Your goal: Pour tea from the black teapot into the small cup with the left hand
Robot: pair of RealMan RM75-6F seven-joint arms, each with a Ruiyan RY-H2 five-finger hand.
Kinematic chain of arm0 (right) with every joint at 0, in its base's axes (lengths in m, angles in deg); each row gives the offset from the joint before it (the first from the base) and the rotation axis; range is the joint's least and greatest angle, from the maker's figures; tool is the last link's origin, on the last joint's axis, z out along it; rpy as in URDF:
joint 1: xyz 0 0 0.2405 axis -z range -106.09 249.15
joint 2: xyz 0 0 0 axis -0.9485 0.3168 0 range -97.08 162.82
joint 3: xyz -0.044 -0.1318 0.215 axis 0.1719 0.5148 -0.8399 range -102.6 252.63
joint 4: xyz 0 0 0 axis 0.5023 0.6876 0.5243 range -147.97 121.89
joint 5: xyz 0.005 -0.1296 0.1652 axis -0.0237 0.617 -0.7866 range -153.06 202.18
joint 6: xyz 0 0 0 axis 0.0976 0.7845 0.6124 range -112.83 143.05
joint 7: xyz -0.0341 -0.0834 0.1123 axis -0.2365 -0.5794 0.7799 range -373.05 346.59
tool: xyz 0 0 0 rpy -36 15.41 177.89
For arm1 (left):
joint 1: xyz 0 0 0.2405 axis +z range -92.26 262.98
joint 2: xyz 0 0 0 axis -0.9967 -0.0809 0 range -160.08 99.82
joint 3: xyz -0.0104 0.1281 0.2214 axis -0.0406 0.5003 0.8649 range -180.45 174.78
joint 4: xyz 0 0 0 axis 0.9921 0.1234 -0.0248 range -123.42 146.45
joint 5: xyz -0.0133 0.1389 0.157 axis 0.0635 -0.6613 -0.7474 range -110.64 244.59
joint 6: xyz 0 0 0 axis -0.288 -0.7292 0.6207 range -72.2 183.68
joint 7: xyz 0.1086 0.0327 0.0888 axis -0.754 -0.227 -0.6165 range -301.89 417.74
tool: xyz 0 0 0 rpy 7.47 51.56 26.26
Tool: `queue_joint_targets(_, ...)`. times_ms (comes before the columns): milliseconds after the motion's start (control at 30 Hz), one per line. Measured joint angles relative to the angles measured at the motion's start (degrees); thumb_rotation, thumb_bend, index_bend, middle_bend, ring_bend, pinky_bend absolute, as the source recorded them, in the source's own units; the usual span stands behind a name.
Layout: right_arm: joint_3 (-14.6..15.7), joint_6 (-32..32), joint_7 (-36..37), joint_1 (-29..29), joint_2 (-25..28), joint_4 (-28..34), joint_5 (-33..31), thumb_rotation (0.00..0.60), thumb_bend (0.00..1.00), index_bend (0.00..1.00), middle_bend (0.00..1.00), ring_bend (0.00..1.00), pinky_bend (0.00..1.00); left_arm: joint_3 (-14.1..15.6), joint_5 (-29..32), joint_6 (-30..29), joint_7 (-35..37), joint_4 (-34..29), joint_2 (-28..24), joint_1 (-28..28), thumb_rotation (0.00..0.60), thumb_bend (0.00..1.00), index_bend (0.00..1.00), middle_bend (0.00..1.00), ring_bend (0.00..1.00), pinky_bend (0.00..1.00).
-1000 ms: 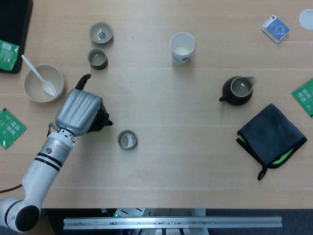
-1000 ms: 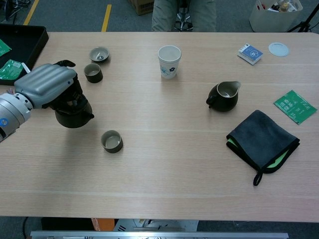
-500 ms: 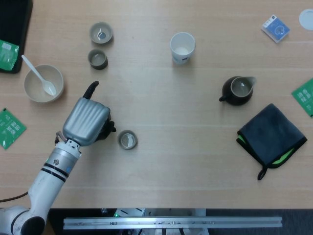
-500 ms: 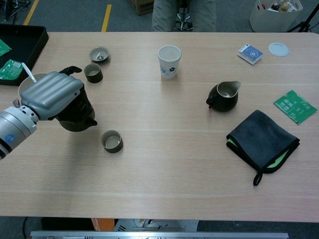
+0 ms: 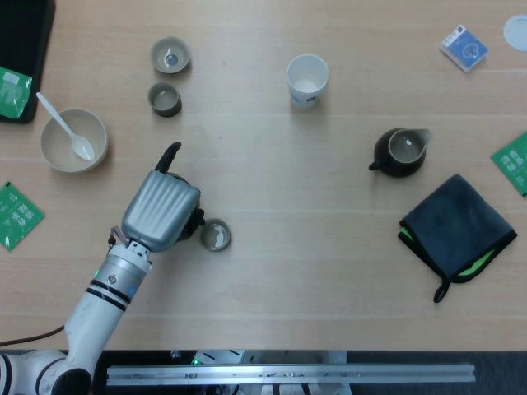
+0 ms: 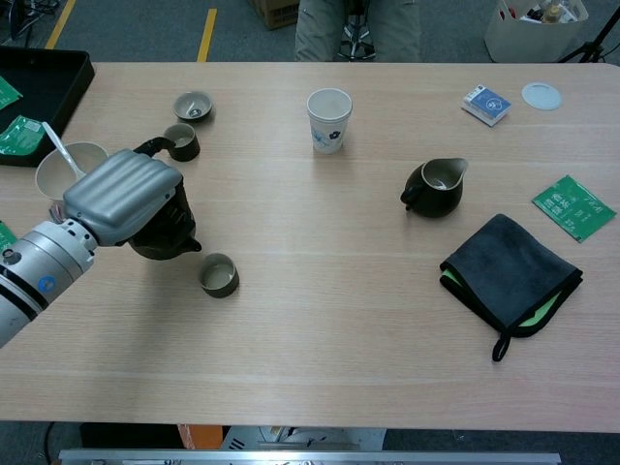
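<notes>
Gripping the black teapot, apparently by its handle, the left hand hides it overhead.

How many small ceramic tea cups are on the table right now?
3. Two small cups sit at the far left, one behind the other. The third is beside the black teapot in the left hand.

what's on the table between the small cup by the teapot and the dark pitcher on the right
Nothing: in both the head and chest views the stretch from the small cup to the dark pitcher is bare table.
</notes>
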Motion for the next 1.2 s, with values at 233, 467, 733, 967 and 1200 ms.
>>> queue_joint_targets(233,0.0,0.1,0.5,0.1,-0.1,-0.6,-0.2,0.600,0.01,0.47,0.39,0.27,0.28,0.0,-0.5,-0.2,-2.9,0.4,1.8,0.2,0.578,0.44,0.99,1.00,0.89,0.09)
queue_joint_targets(467,-0.1,0.0,1.0,0.2,-0.1,-1.0,-0.3,0.600,0.01,0.47,0.39,0.27,0.28,0.4,-2.5,-1.3,-5.3,2.0,3.6,0.8,0.593,0.44,0.99,1.00,0.89,0.09)
queue_joint_targets(733,-0.1,0.2,1.2,0.2,-0.3,-1.2,-0.4,0.600,0.01,0.47,0.39,0.27,0.28,0.8,-4.2,-2.0,-6.8,3.3,4.4,1.6,0.600,0.44,0.99,1.00,0.89,0.09)
queue_joint_targets(967,-0.2,0.1,1.2,0.2,-0.2,-1.2,-0.4,0.600,0.01,0.47,0.39,0.27,0.28,0.9,-5.9,-2.6,-7.4,4.1,4.9,2.2,0.600,0.44,0.99,1.00,0.89,0.09)
queue_joint_targets(1200,-0.2,0.1,1.2,0.2,-0.3,-1.2,-0.4,0.600,0.01,0.47,0.39,0.27,0.28,1.2,-8.2,-2.9,-8.1,5.2,5.2,2.7,0.600,0.44,0.99,1.00,0.89,0.09)
